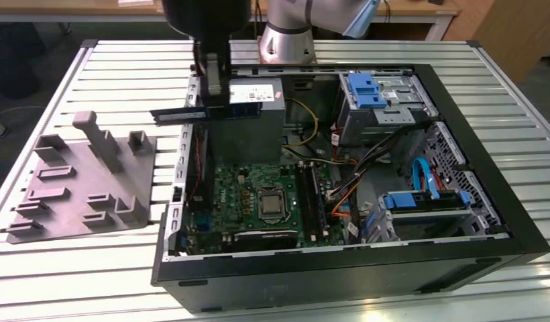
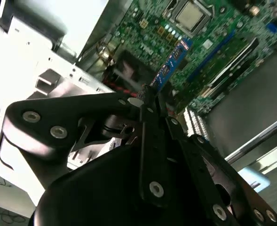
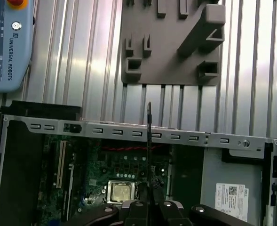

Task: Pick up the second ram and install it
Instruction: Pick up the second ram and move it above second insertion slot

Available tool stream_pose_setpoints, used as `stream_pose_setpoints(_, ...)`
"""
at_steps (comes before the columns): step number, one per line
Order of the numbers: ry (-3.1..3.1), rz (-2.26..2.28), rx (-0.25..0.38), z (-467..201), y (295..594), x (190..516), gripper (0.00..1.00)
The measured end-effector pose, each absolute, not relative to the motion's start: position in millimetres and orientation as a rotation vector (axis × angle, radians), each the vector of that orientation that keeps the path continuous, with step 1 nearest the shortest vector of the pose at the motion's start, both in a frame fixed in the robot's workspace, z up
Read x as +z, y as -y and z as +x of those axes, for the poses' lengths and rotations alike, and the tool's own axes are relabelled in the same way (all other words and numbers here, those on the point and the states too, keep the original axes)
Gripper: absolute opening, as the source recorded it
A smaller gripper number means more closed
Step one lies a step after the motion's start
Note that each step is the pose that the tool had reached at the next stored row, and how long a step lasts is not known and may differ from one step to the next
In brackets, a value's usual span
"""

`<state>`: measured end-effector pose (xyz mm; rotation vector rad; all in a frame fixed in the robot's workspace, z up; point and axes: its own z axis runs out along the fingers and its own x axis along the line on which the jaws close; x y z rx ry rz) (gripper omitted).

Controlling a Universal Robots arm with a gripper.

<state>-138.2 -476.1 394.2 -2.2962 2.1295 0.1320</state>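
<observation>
Jaws: shut tight, pinching the memory stick [image 1: 178,115] between the two fingers.
Gripper: the gripper [image 1: 216,107] is black and points straight down.
Where it hangs: up in the air, over the side wall of the computer case [image 1: 516,228] on the exterior view's left.
Arm: the grey arm [image 1: 288,37] stands on the table [image 1: 526,134] behind the case and reaches over it.
Stick, place: in the gripper, above the case and not touching the green board [image 1: 248,194] down inside.
Stick, pose: it lies level, and its long end pokes out to the exterior view's left, towards the grey tray [image 1: 78,194].
Stick, look: thin, long and dark. In the second wrist view the memory stick [image 2: 170,66] looks blue with little parts on it and pokes out past the gripper [image 2: 146,94].
Stick, from its edge: in the first wrist view the memory stick [image 3: 149,136] is a thin dark line rising from the gripper [image 3: 150,207] and crossing the case wall.
Tray: it lies on the table beside the case.
</observation>
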Motion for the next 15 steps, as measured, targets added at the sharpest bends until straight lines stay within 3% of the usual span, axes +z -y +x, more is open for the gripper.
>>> stream_pose_setpoints(15,-2.132,-2.297,0.136,-96.1,478.9,372.4,0.14)
